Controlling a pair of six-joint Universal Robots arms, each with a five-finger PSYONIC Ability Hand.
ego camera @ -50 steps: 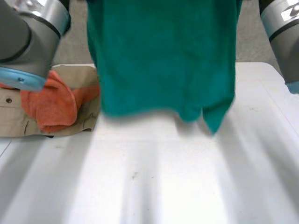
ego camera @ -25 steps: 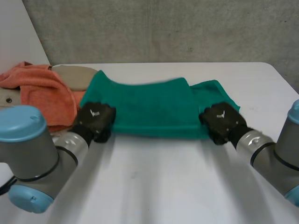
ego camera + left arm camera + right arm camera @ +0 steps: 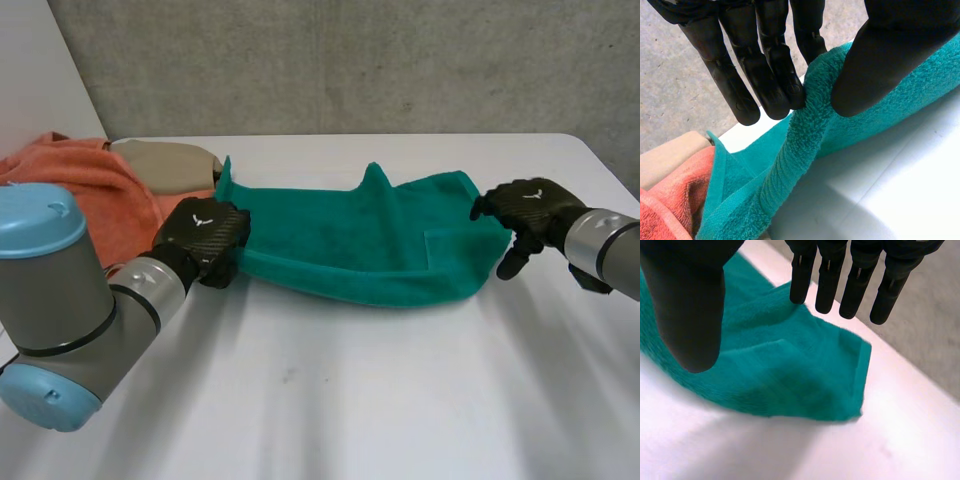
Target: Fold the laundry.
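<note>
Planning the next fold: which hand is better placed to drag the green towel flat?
Left. The left hand pinches an edge of the green towel; the right hand is open at the opposite end, holding nothing.

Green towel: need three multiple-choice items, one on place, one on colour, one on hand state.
1. Where is the orange cloth relative to the green towel?
A. spread over its middle
B. on the table in front of it
C. beside the end that the left hand holds

2. What colour is the towel?
A. teal green
B. white
C. yellow

3. The right hand is:
A. shut on the towel
B. open, at the towel's other end
C. shut, holding nothing

Answers:
1 C: the head view shows the orange cloth piled by the left arm, next to the towel's pinched end.
2 A: all three views show it as teal green.
3 B: the right wrist view shows straight fingers apart from the thumb, with nothing pinched between them.
</note>
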